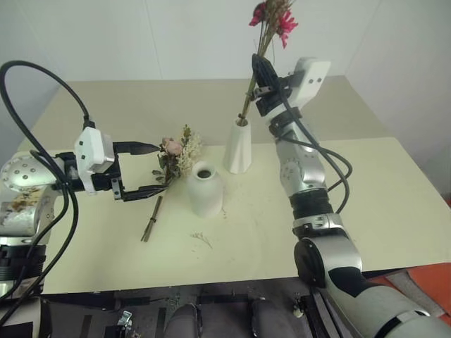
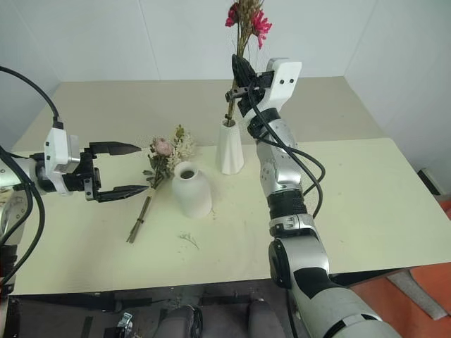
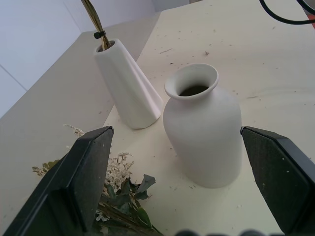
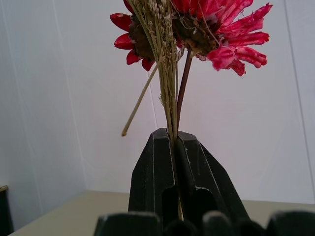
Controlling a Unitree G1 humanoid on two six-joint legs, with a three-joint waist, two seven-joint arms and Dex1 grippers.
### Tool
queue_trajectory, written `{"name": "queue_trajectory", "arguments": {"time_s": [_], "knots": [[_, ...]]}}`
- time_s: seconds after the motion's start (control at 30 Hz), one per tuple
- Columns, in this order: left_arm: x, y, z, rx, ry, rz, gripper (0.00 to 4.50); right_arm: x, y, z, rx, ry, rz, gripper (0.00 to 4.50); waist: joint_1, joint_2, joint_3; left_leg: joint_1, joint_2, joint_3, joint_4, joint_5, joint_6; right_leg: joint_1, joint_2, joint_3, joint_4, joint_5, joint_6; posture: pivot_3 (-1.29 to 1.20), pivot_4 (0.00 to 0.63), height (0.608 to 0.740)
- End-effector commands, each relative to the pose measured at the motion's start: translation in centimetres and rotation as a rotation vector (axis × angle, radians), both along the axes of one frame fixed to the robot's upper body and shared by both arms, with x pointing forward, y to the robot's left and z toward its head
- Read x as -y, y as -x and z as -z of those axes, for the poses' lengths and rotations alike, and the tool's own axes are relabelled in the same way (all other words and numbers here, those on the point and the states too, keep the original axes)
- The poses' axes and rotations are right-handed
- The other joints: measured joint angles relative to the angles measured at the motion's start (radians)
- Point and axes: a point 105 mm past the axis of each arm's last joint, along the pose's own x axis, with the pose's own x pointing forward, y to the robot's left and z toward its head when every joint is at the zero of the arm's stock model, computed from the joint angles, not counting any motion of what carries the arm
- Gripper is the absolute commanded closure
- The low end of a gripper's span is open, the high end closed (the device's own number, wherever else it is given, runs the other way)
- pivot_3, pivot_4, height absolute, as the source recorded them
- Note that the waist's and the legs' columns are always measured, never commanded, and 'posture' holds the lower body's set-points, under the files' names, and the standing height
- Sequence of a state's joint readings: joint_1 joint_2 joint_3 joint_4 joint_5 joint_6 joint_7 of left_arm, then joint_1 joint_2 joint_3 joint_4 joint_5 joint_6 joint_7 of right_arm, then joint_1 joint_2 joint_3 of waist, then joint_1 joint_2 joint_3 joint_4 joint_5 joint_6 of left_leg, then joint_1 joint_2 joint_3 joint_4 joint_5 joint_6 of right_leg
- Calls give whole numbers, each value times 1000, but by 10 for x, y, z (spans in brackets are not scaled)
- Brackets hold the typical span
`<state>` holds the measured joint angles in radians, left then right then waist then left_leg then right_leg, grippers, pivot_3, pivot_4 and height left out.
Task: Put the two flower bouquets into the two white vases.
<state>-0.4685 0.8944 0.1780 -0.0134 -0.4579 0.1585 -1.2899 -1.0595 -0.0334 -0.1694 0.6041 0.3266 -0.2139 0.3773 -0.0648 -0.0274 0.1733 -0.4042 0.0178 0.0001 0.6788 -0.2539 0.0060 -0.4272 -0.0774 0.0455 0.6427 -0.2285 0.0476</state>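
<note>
My right gripper [image 1: 262, 81] is shut on the stems of the thin bouquet [image 1: 276, 17] of dried grasses and red daisy-like flowers. It holds the bouquet upright, and the stem ends reach into the narrow mouth of the tall slim white vase [image 1: 238, 148]. The squat white vase [image 1: 205, 189] stands just in front and to the left, its wide mouth showing nothing inside. The pink rose bouquet [image 1: 175, 151] lies on the table left of the squat vase, stems pointing toward me. My left gripper [image 1: 161, 169] is open, level, with its fingertips beside the bouquet's leaves.
A small loose sprig [image 1: 202, 239] lies on the beige table [image 1: 366, 204] in front of the squat vase. White walls rise close behind and to the right of the table. An orange surface [image 1: 423, 274] shows past the table's near right corner.
</note>
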Motion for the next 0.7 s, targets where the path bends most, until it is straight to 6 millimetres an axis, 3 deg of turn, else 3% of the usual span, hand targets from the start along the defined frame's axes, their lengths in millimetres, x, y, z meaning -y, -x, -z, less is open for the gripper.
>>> {"name": "queue_trajectory", "arguments": {"time_s": [0.03,0.43,0.7], "knots": [[1,3,-13,50,-2,5,0,2,3,-15,69,6,10,4464,-4,0,0,0,0,0,0,0,0,0,0,0,0,0,0,0,150,740],[1,3,-14,53,1,6,0,-1,3,-19,82,4,3,4464,-5,0,0,0,0,0,-1,0,0,0,0,0,0,0,0,0,150,740],[1,4,-12,53,1,1,0,-28,12,3,83,104,-91,4464,-6,0,0,0,0,0,-1,0,0,-1,0,0,0,0,0,0,150,740]]}}
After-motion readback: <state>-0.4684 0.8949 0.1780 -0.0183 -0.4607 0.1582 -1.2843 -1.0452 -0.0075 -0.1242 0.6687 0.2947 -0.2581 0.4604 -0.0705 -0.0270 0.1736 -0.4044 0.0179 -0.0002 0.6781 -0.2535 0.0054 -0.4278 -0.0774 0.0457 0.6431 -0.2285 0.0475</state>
